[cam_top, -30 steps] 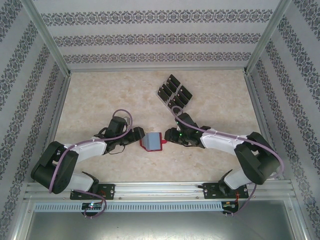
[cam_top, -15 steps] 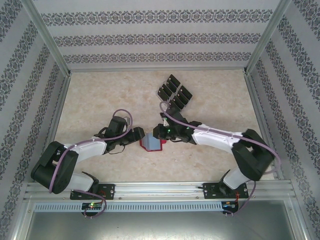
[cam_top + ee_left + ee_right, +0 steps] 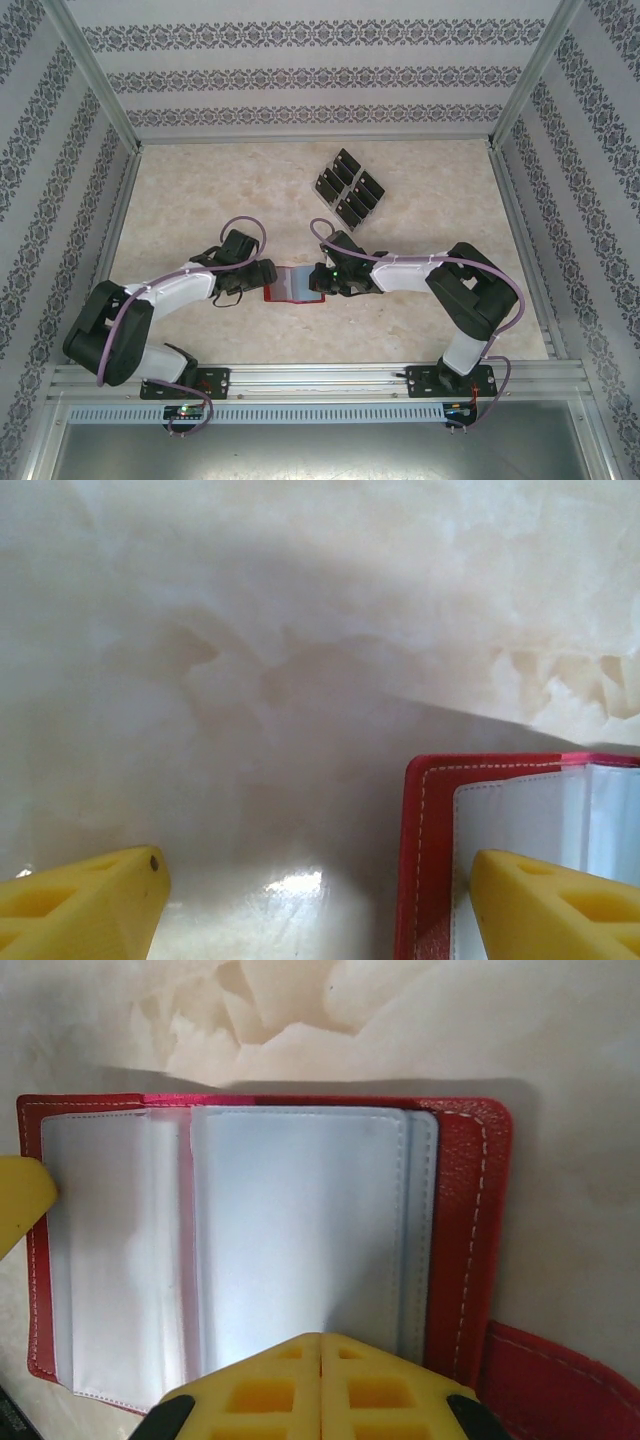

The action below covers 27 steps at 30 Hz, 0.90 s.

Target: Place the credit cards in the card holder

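The card holder (image 3: 293,284), a red wallet, lies spread open on the table between my two grippers, its clear-grey sleeves (image 3: 300,1230) facing up. My right gripper (image 3: 321,1340) is shut, with its joined yellow tips over the sleeves near the wallet's right half (image 3: 322,281). My left gripper (image 3: 320,880) is open at the wallet's left edge (image 3: 432,850); one finger (image 3: 545,900) lies over that edge and the other stands over bare table. The credit cards (image 3: 350,187), several black ones, stand in a clear rack further back.
The marble-patterned tabletop (image 3: 200,200) is walled by patterned panels left, right and back. The wallet's red snap tab (image 3: 560,1380) sticks out at its right side. An aluminium rail (image 3: 320,378) runs along the near edge by the arm bases.
The wallet went from standing half-folded to lying flat and open. My right gripper moved left over it and shut. My left gripper shifted slightly left and stayed open.
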{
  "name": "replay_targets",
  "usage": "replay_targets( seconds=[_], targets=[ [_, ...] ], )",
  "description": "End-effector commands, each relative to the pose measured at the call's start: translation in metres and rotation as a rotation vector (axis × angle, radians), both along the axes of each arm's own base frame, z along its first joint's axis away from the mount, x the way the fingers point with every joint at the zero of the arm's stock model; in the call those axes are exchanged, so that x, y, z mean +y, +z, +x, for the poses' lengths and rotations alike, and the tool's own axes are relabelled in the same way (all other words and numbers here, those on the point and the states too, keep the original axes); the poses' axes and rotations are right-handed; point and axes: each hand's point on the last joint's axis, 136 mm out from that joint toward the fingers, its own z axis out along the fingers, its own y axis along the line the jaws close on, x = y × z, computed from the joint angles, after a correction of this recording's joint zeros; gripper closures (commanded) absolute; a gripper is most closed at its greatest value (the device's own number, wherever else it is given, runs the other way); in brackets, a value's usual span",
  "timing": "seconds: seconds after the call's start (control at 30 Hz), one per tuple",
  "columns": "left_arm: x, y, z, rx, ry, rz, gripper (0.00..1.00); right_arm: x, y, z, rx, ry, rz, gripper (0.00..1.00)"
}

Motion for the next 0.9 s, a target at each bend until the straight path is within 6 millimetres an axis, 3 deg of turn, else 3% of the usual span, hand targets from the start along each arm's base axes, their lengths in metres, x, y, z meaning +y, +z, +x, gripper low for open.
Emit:
replay_targets(
  seconds=[0.0, 0.13, 0.23, 0.5, 0.6, 0.7, 0.87],
  targets=[
    [0.016, -0.021, -0.018, 0.097, -0.027, 0.116, 0.19, -0.005, -0.012, -0.002, 0.015, -0.024, -0.026, 0.91],
    [0.014, -0.023, -0.012, 0.106, -0.052, 0.138, 0.18, -0.005, -0.014, -0.001, 0.015, -0.032, -0.032, 0.92],
    [0.013, -0.012, -0.005, 0.087, -0.068, 0.156, 0.17, -0.005, -0.013, -0.001, 0.015, -0.034, -0.030, 0.91],
    [0.004, 0.073, 0.013, -0.116, -0.059, 0.065, 0.15, -0.004, -0.005, -0.003, 0.004, -0.035, -0.021, 0.91],
    [-0.006, 0.095, 0.016, -0.161, -0.079, 0.006, 0.14, -0.004, -0.004, -0.005, 0.002, -0.033, -0.021, 0.91],
    [-0.025, 0.103, 0.018, -0.176, -0.137, -0.049, 0.14, -0.004, -0.005, -0.005, 0.000, -0.033, -0.020, 0.91],
    [-0.037, 0.088, 0.017, -0.128, -0.199, -0.003, 0.16, -0.003, -0.006, -0.004, 0.003, -0.038, -0.022, 0.92]
  ],
)
